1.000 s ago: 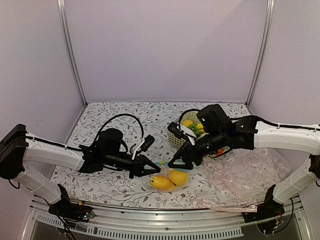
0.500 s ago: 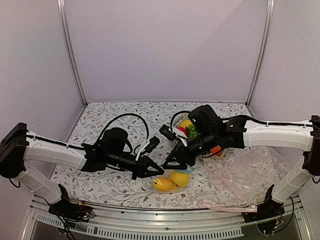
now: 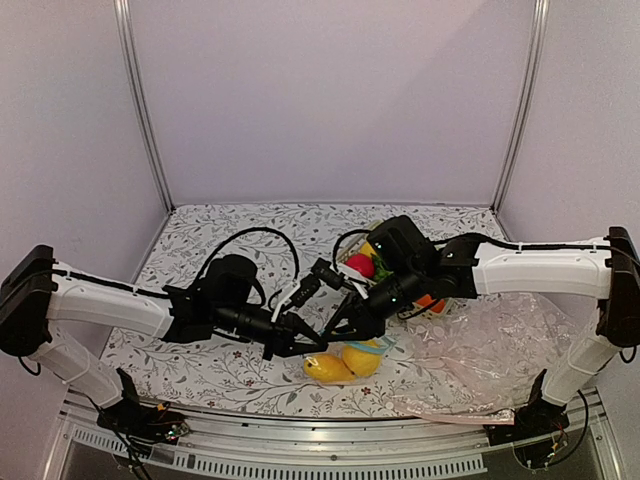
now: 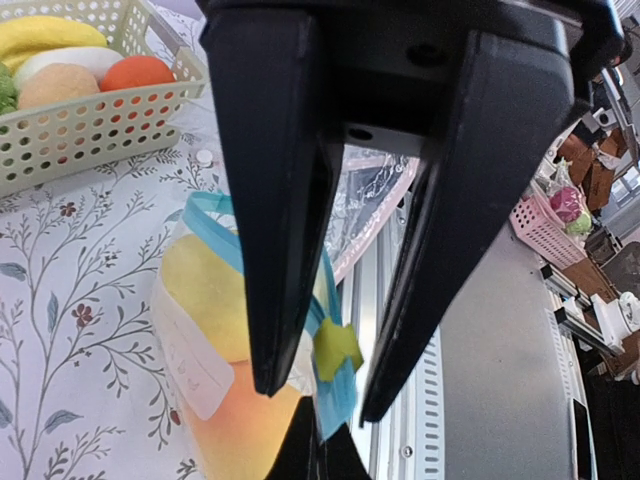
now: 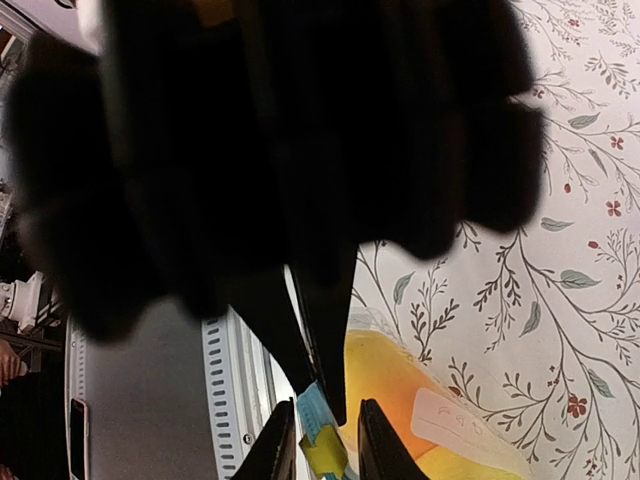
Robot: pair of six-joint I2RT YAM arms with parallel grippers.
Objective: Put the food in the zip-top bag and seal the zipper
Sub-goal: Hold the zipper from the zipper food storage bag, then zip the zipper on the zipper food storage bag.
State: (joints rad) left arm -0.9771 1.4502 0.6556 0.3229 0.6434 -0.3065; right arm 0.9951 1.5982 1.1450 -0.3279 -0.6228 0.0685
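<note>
The loading looks done; the sealing is what is left.

Left of the zip-top bag [image 4: 190, 372], the left gripper [image 4: 322, 400] reaches in low over the bench [image 3: 220, 225]. Its jaws stand apart on either side of the yellow-green slider [image 4: 335, 348] at one end of the bag's mouth, pinching nothing that I can see.

The bag itself has its mouth up off the bench and the food is inside it, under clear film with a white label. The yellow fruit [image 4: 205, 290] sits toward the mouth and the orange-yellow fruit [image 4: 240, 430] is touching it, deeper in. The zipper [image 4: 222, 240] runs along the mouth. At the end away from the slider, the blue strip bows out into a loop, so I judge the mouth not yet pressed closed (only part of the strip shows, so how much is sealed is unclear).

From the right of the bag, the right gripper [image 3: 338, 327] meets the slider end. Its jaws look drawn close together, but I cannot tell whether they pinch the zipper.

Beyond the bag, behind the right arm, the basket [image 4: 100, 130] holds a banana [image 4: 40, 32], a white fruit [image 4: 75, 60], a tan one and a red-orange fruit [image 4: 135, 72]. None of these belongs to the task. Right of the bag, the pinkish clear sheet [image 3: 490, 355] lies spread, its edge just beside the bag.
</note>
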